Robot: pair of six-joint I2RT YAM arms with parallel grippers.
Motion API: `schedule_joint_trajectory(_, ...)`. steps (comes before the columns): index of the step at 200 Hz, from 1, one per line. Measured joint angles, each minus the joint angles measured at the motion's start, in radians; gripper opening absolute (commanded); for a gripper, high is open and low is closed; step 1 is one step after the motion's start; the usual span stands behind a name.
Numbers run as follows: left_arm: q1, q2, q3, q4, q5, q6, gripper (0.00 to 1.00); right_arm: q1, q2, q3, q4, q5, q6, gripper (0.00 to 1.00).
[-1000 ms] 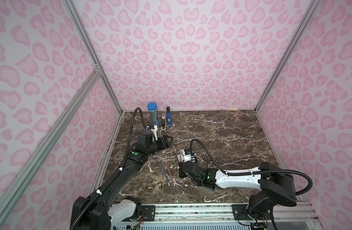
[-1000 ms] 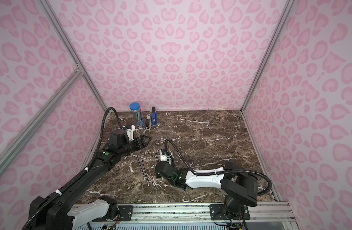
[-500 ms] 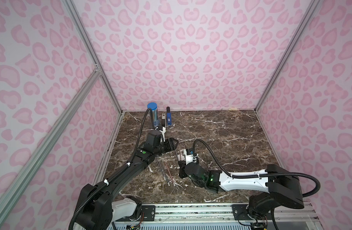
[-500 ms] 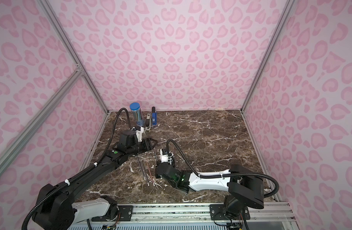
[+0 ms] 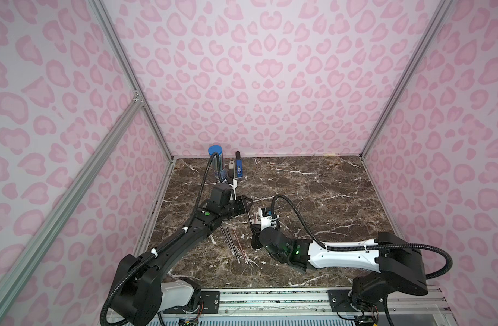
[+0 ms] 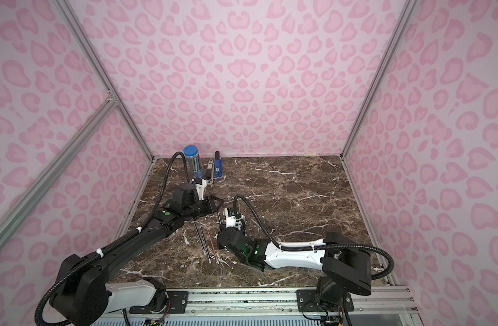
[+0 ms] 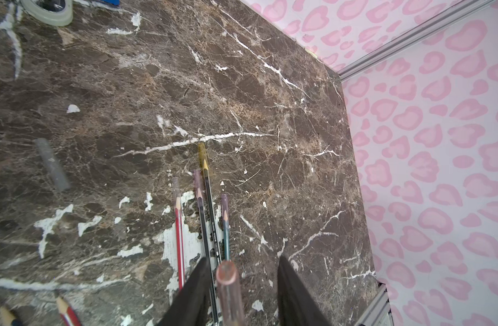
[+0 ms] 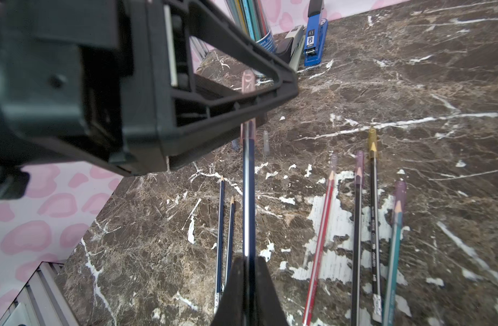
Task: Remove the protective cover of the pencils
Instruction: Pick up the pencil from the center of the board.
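My right gripper (image 8: pixel 248 258) is shut on a dark blue pencil (image 8: pixel 248 197) and holds it off the table, tip toward the back. A clear pinkish cover (image 7: pixel 228 282) sits on that tip. My left gripper (image 7: pixel 242 257) stands open around the cover; one finger (image 7: pixel 198 282) touches it and the other stands apart. In both top views the two grippers (image 5: pixel 243 203) (image 6: pixel 221 225) meet mid-table. Several capped pencils (image 8: pixel 358 225) and two bare blue ones (image 8: pixel 224 225) lie on the marble (image 5: pixel 312 203), seen from above as thin sticks (image 5: pixel 233 242) (image 6: pixel 207 245).
At the back left stand a clear blue-lidded tube (image 5: pixel 217 163), a blue stapler (image 5: pixel 238 168) and a grey stapler (image 5: pixel 231 169). Two loose clear covers (image 8: pixel 266 142) lie beyond the pencils. Pink walls enclose three sides.
My left gripper has swung right to the raised pencil's tip and its jaws have narrowed around the cover. The right gripper keeps hold of the pencil and has shifted slightly.
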Motion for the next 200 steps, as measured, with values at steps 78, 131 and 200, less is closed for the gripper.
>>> schedule_joint_trajectory(78,0.000,0.002,0.016,-0.007,-0.007,-0.001,0.17,-0.003,-0.009,-0.010,-0.006,0.000,-0.001,0.09)
schedule_joint_trajectory(131,0.000,0.011,0.022,-0.008,-0.007,-0.015,0.14,-0.003,-0.018,-0.020,-0.002,0.000,-0.004,0.09)
schedule_joint_trajectory(200,0.001,0.025,0.063,-0.061,-0.013,-0.027,0.13,0.007,-0.037,-0.034,0.019,0.011,-0.004,0.09)
